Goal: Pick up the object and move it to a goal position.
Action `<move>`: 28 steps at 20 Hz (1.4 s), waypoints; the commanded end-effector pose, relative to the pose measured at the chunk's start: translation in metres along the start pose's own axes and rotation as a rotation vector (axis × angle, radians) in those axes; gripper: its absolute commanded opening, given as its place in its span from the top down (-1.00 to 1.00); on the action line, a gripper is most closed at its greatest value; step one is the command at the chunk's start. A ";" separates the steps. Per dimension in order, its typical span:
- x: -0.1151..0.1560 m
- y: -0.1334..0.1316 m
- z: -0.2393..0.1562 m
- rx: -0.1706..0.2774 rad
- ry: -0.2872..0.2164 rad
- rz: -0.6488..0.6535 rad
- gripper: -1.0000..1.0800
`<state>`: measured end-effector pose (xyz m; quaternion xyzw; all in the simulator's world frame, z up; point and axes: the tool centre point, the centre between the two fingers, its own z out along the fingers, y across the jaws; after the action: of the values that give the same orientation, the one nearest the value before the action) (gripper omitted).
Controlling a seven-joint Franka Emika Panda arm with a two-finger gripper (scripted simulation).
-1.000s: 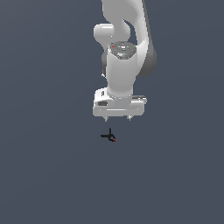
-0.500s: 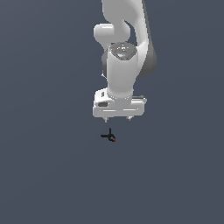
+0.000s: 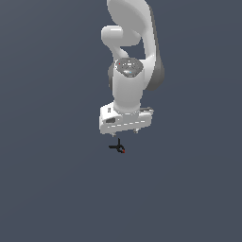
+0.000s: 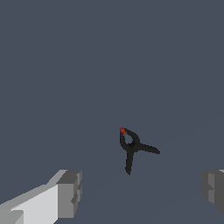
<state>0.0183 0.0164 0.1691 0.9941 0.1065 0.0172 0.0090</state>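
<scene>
Plain grey floor | gripper (image 3: 126,133) came lower than 1 s ago, fingers (image 4: 70,192) wide apart | object (image 4: 132,148) lies just below gripper, not held | I judge grasp is near.

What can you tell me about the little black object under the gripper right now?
The object is tiny and black, made of thin prongs crossing at a middle joint, with a small red tip at one end. It looks like hard plastic or metal, though the render is coarse. It lies on the plain grey surface, just below the white gripper in the exterior view. In the wrist view, it sits between the spread fingers, and nothing touches it.
</scene>
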 end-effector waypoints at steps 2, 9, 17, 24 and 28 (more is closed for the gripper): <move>-0.002 0.004 0.015 0.001 -0.006 -0.081 -0.92; -0.007 0.012 0.048 0.007 -0.016 -0.261 -0.92; -0.014 0.019 0.082 0.019 -0.023 -0.448 -0.92; -0.018 0.022 0.100 0.027 -0.025 -0.545 -0.92; -0.019 0.022 0.104 0.030 -0.025 -0.571 -0.92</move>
<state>0.0083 -0.0108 0.0663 0.9260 0.3775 -0.0001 0.0005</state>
